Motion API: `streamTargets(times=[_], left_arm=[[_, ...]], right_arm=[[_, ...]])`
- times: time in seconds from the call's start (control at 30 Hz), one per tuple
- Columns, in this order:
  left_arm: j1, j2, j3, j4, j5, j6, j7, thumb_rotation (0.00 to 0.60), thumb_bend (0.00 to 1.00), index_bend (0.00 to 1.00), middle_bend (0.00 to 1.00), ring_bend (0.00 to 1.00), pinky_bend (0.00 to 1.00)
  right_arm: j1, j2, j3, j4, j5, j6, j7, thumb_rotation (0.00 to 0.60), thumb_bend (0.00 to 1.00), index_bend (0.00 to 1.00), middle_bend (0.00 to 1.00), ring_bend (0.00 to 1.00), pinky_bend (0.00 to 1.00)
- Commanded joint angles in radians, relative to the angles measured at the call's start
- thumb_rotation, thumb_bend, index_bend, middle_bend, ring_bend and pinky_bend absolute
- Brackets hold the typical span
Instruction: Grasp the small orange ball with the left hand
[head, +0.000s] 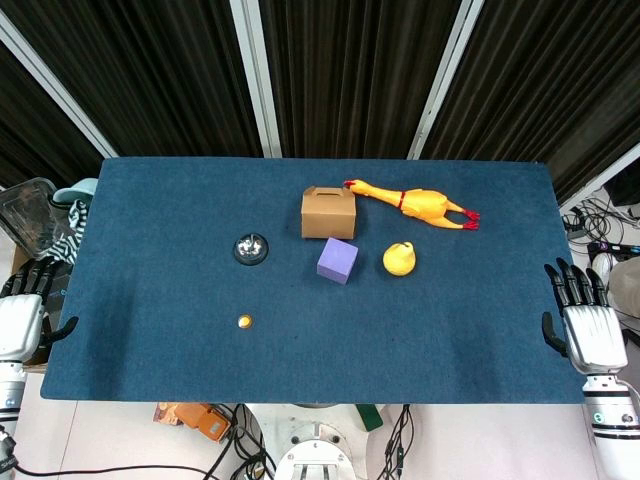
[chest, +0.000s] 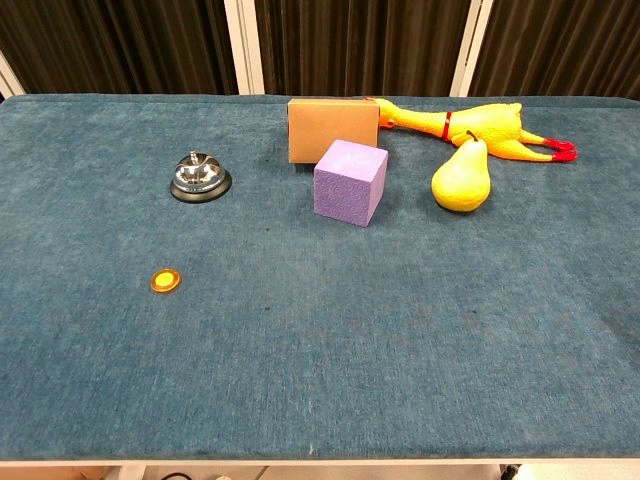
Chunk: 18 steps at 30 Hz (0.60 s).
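small orange ball (head: 244, 321) sits on the blue table (head: 150, 350) in front of the bell (head: 251, 248); left hand (head: 22, 310), empty with fingers spread, is nearer, ball to its right

Bell (chest: 200, 178), box (chest: 333, 129), cube (chest: 350, 182), pear (chest: 461, 180)

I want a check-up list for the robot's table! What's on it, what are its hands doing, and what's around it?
Surface: dark blue felt-covered table, flat.
Job's thing: small orange ball, lying alone on the near-left part of the table, untouched.
Clutter: round silver desk bell; purple foam cube in front of brown cardboard box; yellow plastic pear; yellow rubber chicken lying on its side.
Hands: left hand off the table's left edge, open; right hand off the right edge, open.
Cables: black cables on the floor right of the table.
Surroundings: black curtains behind.
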Motion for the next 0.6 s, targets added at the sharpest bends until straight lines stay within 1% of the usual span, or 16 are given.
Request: streamTargets(times=[0.03, 0.23, 0.6], left_arm=[[0.0, 0.001, 0.001, -0.002, -0.001, -0.003, 0.002, 0.6, 0.19, 0.1, 0.06, 0.0, 0.15], [0.005, 0.006, -0.004, -0.008, 0.001, 0.011, 0.014, 0.6, 0.19, 0.1, 0.06, 0.0, 0.15], [-0.001, 0.0, 0.0, -0.005, -0.002, -0.012, 0.028, 0.6, 0.19, 0.1, 0.06, 0.0, 0.15]], right_arm=[[0.0, 0.0, 0.0, 0.0, 0.0, -0.001, 0.0, 0.6, 0.69, 0.0, 0.03, 0.11, 0.08], [-0.001, -0.001, 0.0, 0.0, 0.0, 0.002, -0.002, 0.6, 0.69, 0.0, 0.03, 0.11, 0.08], [-0.002, 0.0, 0.003, -0.002, 0.008, 0.0, -0.002, 0.6, 0.69, 0.0, 0.03, 0.11, 0.08]])
